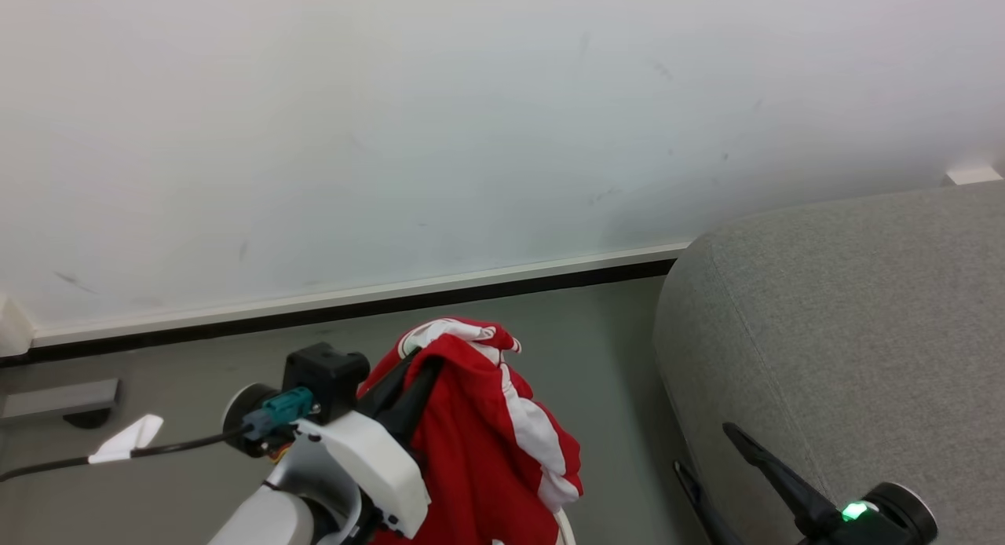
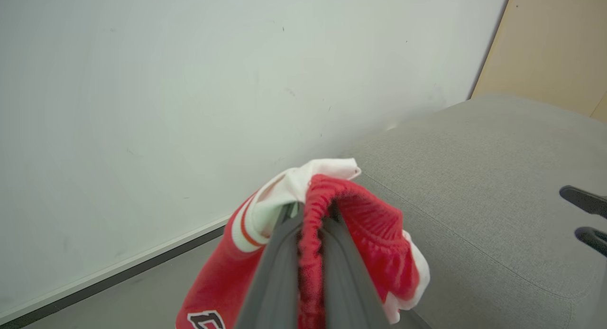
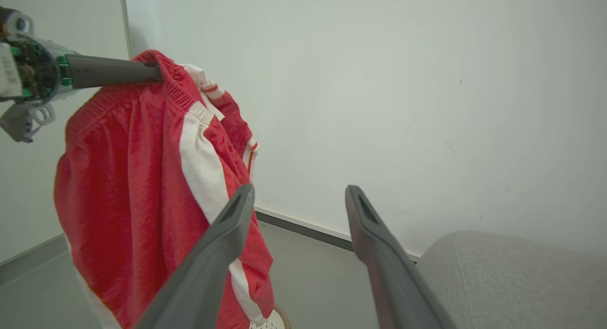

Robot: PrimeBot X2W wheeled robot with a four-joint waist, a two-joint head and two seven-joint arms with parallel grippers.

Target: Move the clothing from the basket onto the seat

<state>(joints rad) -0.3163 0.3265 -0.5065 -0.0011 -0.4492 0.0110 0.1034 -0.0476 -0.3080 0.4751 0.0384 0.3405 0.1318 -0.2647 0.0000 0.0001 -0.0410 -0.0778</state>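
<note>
My left gripper [image 1: 430, 364] is shut on the clothing [image 1: 487, 443], a red garment with white stripes that hangs in the air over the floor, left of the seat [image 1: 848, 309]. In the left wrist view the fingers [image 2: 284, 253] pinch the red waistband and white trim of the clothing [image 2: 365, 220], with the grey seat [image 2: 474, 177] just beyond. My right gripper [image 3: 298, 191] stands open and holds nothing, beside the hanging clothing [image 3: 133, 177]. A sliver of the basket [image 3: 269, 322] shows below the garment.
A white wall with a pale baseboard [image 1: 353, 298] runs behind everything, over grey floor [image 1: 597, 349]. A dark floor fitting [image 1: 63, 400] lies at the far left. A beige panel [image 2: 555, 44] stands behind the seat. The seat's rounded corner [image 3: 512, 272] is close to my right gripper.
</note>
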